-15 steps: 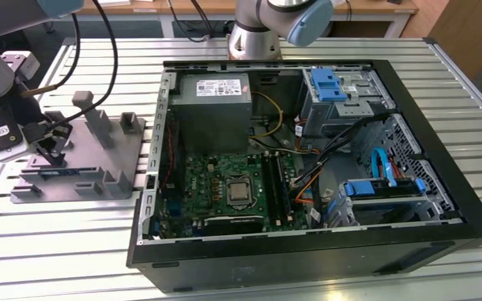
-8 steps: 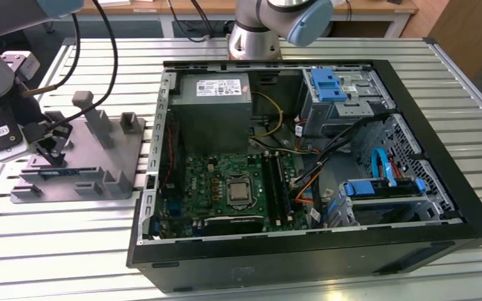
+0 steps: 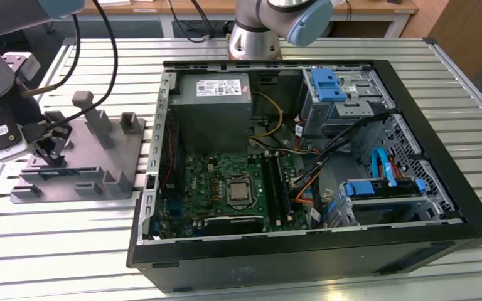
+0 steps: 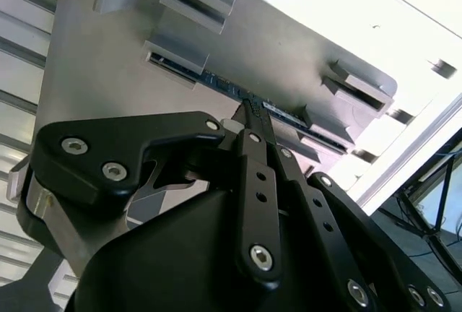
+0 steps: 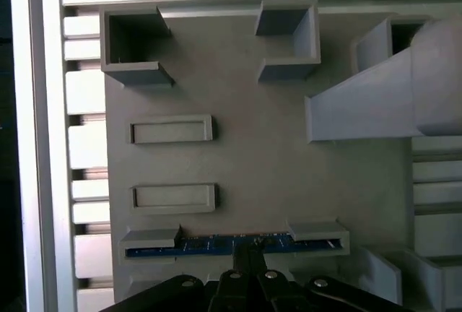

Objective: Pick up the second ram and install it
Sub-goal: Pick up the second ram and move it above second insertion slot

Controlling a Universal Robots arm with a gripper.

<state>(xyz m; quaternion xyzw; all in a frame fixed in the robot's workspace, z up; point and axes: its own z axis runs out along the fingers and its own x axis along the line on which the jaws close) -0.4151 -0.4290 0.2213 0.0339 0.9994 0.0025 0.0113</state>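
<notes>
Exterior view: high up, tilted down over the white slatted metal table [image 3: 308, 50]. Wide shot, well back. Open black computer case [image 3: 308, 257] mid-frame, grey plastic holder with upright posts [image 3: 90, 157] at the exterior view's left.

First wrist view: near, faces squarely onto the holder's flat base.

Second wrist view: nearer still, oblique, looking past the black linkage tool [image 4: 251, 106].

Overlap: both wrist views share the holder and the dark blue-green circuit stick [image 5: 209, 245] at the tool's tip. All three share the holder.

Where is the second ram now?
The second ram stands in the grey holder, at the exterior view's left of the computer case, with the gripper at its middle.
</notes>
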